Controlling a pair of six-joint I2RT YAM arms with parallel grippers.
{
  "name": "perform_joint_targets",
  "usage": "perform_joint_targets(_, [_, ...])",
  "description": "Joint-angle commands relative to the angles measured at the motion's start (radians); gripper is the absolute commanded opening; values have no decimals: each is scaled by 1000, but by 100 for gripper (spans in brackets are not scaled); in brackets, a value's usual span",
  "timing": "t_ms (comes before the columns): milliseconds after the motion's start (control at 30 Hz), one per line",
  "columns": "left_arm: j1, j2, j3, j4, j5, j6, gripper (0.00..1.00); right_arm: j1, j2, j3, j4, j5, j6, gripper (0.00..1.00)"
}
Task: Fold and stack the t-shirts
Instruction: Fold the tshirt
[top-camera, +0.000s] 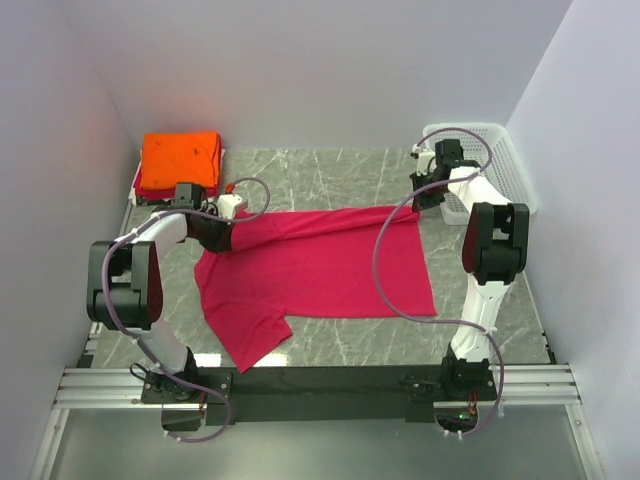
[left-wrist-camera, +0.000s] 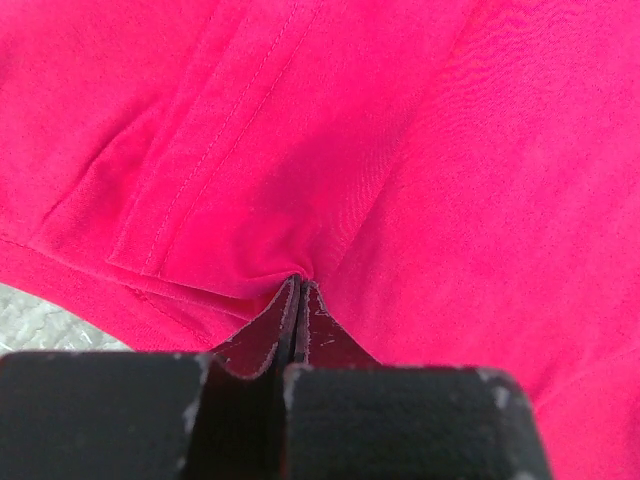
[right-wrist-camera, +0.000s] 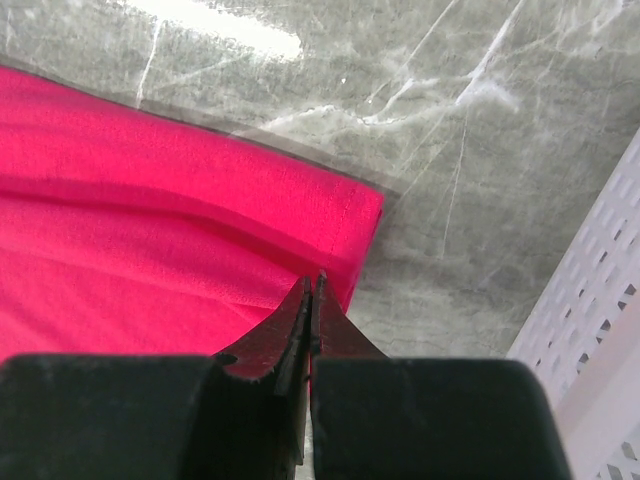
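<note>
1. The crimson-pink t-shirt (top-camera: 320, 270) is lying spread on the marble table (top-camera: 330, 168). Its far edge is lying on the table between the two grippers. One sleeve is poking out from the shirt's near-left side.
2. The left gripper (left-wrist-camera: 300, 284) is sitting at the shirt's far-left corner. Its jaws are clenched on a pinch of the shirt, and folds are puckering in toward the tips.
3. The right gripper (right-wrist-camera: 313, 284) is working at the shirt's far-right corner. Its jaws are pressed together on the hem just inside that corner, with bare marble showing right past the cloth.
4. For moving room, open marble is running in a band beyond the shirt's far edge. More is showing in a strip along its right edge and in a patch off its near-right corner.
5. The white mesh basket (top-camera: 505, 165) is standing just beyond the shirt's far-right corner. The right arm is covering part of it, and the uncovered part is showing only white mesh.
6. Beyond the shirt's far-left corner and apart from it, a folded orange t-shirt (top-camera: 180, 156) is resting on top of a red t-shirt (top-camera: 150, 190) in a flat stack.
</note>
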Motion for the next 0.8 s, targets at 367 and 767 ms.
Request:
perform_joint_targets(367, [2,20,35,-77,9,51,10,-7,-24,-24,-131,-18,-110,0])
perform_joint_targets(767, [56,60,259,-200,109,68,45,-5,-73,59,-225,-58,-146,52])
